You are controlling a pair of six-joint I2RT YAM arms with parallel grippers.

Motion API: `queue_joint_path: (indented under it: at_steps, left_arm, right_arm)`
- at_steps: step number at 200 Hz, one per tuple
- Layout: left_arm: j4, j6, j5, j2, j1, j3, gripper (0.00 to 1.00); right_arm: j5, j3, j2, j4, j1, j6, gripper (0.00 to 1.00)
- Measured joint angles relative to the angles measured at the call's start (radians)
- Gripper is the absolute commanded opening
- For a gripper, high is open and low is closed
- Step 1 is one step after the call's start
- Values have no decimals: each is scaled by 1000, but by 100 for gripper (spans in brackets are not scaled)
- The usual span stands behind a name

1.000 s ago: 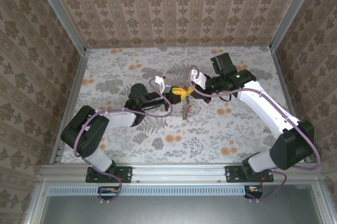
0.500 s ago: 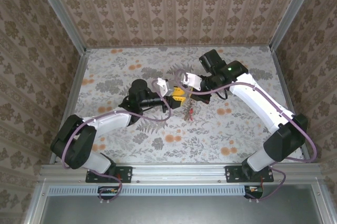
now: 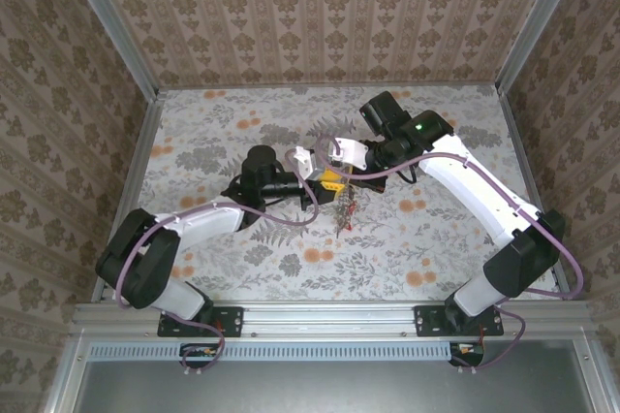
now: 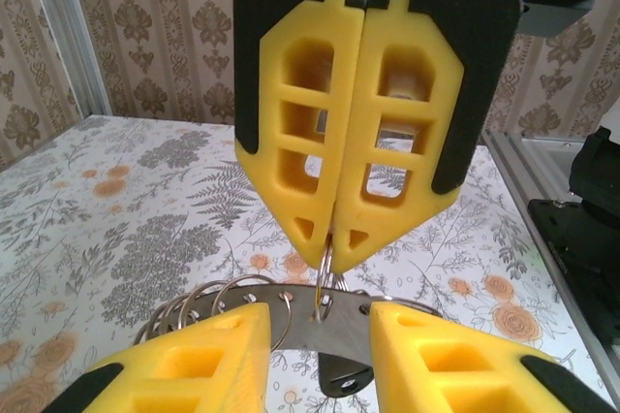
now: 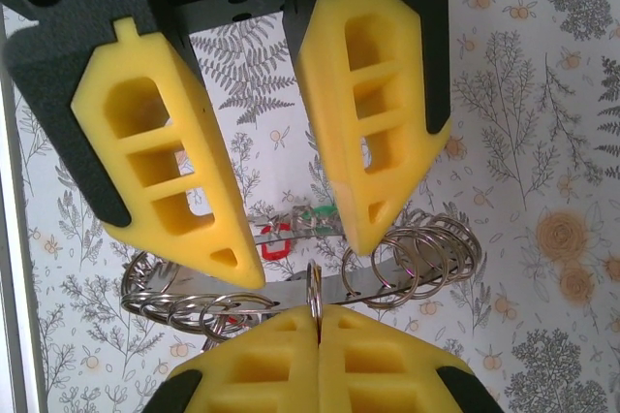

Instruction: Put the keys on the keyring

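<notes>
Clamped together, the right claw is pointed downward, and its yellow pads are pressed flat against each other on a small wire ring that passes through a hole in the keyring. The keyring is seen as a curved grey metal strip with a row of holes, and many thin split rings are hung from it in bunches on either side. It is placed between the two claws, near the middle of the desk, and the floral print of the desk is seen behind and beneath it. The left claw is held apart, with both yellow fingers on the same side of the strip and the strip crossing the gap just at the fingertips. Whether those fingers are touching the metal cannot be told. In the right wrist view, the pinched ring is seen standing upright at the seam of the right pads, just above the strip. The keys are found close to the keyring: a red head and a green head are seen between the left fingers, just beyond the strip, and a black head is seen under the strip in the left wrist view. From above, a small dangling cluster is seen just below the point where the two claws meet.
</notes>
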Motion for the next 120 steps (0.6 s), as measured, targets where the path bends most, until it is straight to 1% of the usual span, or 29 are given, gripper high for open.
queue_joint_path:
  at_steps: [26,41,50,60,73,100,120]
  left_arm:
    - [23,-14,4,11,-6,2,28]
    - [29,-16,5,14,-8,2,21]
    - [35,-23,7,17,-9,2,19]
    - [40,-24,8,18,-10,2,13]
    - [47,-28,8,19,-10,3,0]
    - [64,-40,6,21,-8,3,0]
    - [90,-51,6,25,-8,2,0]
  right_arm:
    - [-1,0,0,1,0,-4,0]
    - [-2,0,0,2,0,-6,0]
    - [-5,0,0,3,0,-6,0]
    - [-8,0,0,6,0,-6,0]
    - [-16,0,0,8,0,-6,0]
    - [-19,-12,-14,21,-1,-6,0]
    - [-23,-49,-46,60,-6,-6,10]
